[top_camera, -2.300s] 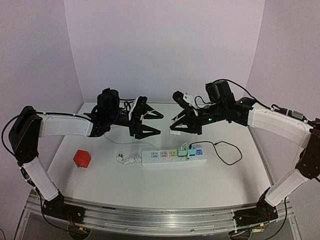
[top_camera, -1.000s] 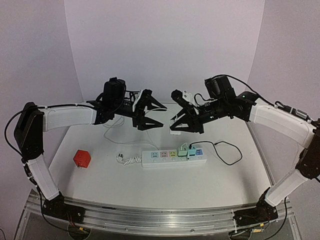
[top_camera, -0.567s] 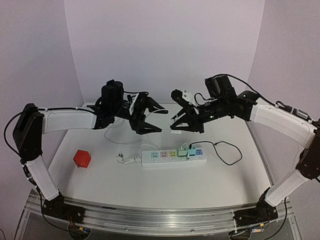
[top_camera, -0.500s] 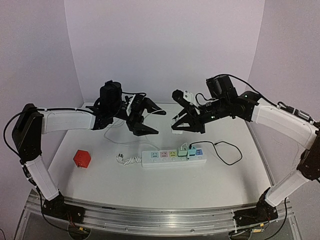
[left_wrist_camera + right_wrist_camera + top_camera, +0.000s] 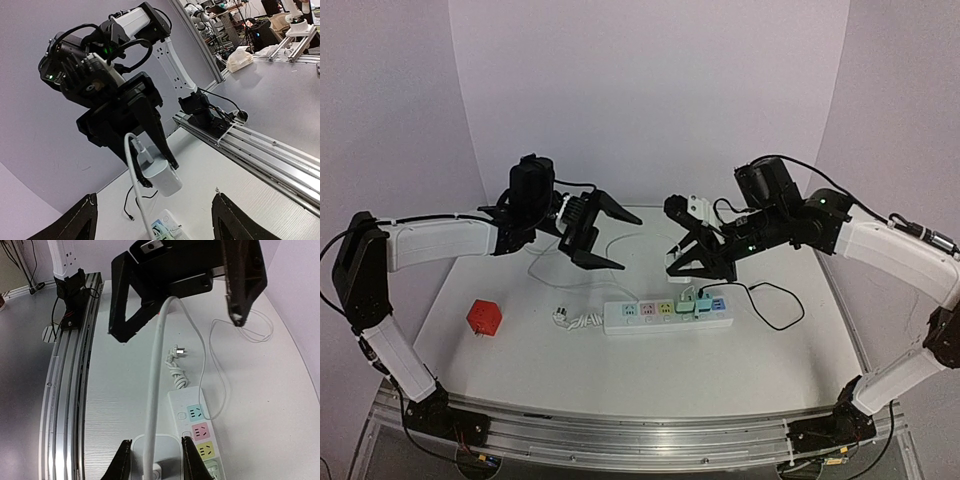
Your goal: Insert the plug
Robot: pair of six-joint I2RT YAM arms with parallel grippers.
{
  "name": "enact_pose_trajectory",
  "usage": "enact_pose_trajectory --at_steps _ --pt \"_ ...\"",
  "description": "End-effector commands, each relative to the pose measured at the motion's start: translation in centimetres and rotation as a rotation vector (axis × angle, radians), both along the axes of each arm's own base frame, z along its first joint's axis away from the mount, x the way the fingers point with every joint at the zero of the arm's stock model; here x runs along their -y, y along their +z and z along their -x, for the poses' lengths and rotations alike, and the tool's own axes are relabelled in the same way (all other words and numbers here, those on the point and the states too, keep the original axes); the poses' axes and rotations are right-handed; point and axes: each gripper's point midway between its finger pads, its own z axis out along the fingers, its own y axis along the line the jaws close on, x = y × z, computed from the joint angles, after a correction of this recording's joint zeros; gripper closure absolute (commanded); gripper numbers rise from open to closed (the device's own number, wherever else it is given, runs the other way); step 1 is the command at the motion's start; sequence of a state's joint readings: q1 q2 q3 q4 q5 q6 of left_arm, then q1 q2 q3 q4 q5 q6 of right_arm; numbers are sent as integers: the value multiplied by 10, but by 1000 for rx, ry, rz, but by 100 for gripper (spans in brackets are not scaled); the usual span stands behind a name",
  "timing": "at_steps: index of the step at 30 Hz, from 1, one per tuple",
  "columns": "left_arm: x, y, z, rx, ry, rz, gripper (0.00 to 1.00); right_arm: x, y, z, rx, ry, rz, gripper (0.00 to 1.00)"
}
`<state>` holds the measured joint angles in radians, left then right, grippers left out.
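Observation:
My right gripper [image 5: 684, 264] is shut on the white plug [image 5: 676, 268], a rounded block held well above the power strip [image 5: 665, 313]. In the right wrist view the plug [image 5: 152, 452] sits between my fingertips [image 5: 123, 460], and its thick white cable [image 5: 156, 375] rises toward the camera. The strip [image 5: 186, 407] lies just right of it, with blue, pink and yellow sockets free. My left gripper [image 5: 603, 234] hangs open and empty to the left, apart from the plug. The left wrist view shows the plug [image 5: 161, 176] in the right gripper's jaws, beyond my open left gripper [image 5: 154, 200].
A red cube [image 5: 483, 317] lies at the table's left. The strip's own coiled lead and plug [image 5: 572, 319] lie at its left end. A black cable [image 5: 770, 305] runs from green adapters [image 5: 700, 300] plugged into its right end. A thin white wire [image 5: 620, 245] loops behind.
My left gripper has drawn back to the left and opened a little wider. The right gripper has shifted a little sideways with the plug in it.

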<state>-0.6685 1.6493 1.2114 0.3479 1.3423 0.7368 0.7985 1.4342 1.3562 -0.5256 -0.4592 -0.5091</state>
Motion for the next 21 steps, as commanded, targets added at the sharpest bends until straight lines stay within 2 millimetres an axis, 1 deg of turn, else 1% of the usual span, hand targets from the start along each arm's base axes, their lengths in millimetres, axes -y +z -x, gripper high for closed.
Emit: enact_pose_trajectory --at_steps 1,4,7,10,14,21 --pt "8 20 -16 22 67 30 21 2 14 13 30 20 -18 100" --pt "14 16 -26 1 104 10 21 -2 15 18 24 34 -22 100" --pt "21 8 -27 -24 124 -23 22 -9 22 19 27 53 -39 100" --pt "25 3 -20 -50 115 -46 25 -16 28 17 37 66 -54 100" --pt "26 -2 -10 -78 95 -70 29 -22 29 14 47 77 -62 100" --pt "29 -9 5 -154 58 -115 29 -26 31 6 71 56 -66 100"
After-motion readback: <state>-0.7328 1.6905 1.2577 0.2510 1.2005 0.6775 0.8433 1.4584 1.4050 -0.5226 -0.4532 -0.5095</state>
